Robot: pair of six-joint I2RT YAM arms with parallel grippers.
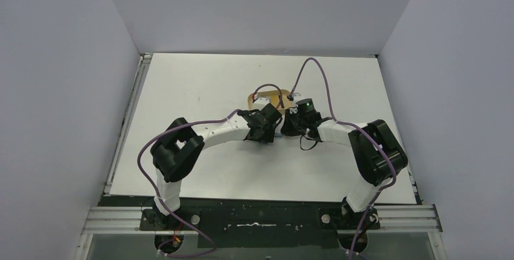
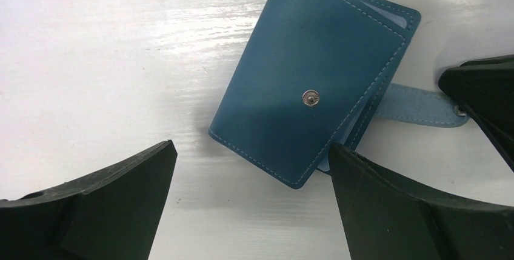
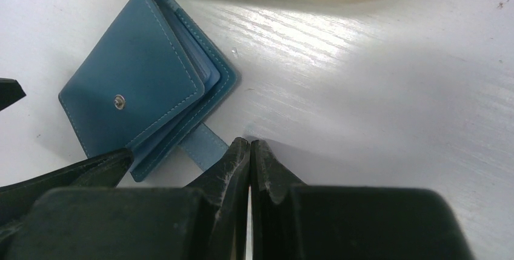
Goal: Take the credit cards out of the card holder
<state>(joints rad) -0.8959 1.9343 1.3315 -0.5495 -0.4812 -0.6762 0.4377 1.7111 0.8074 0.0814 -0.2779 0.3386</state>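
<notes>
Left fingers (image 2: 103, 211) are spread, with the closed card holder (image 2: 303, 84) laid on the counter (image 2: 91, 60) between them; right fingers (image 3: 230, 175) are pressed together beside its tab (image 3: 200, 145).

I watched from high behind the arms (image 1: 218, 130), while both wrist cameras looked closely down on one card holder (image 2: 309, 84).

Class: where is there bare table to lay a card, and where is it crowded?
Bare table lies left of the tray and along the near edge. Crowded: centre, left gripper and right gripper at the card holder.
</notes>
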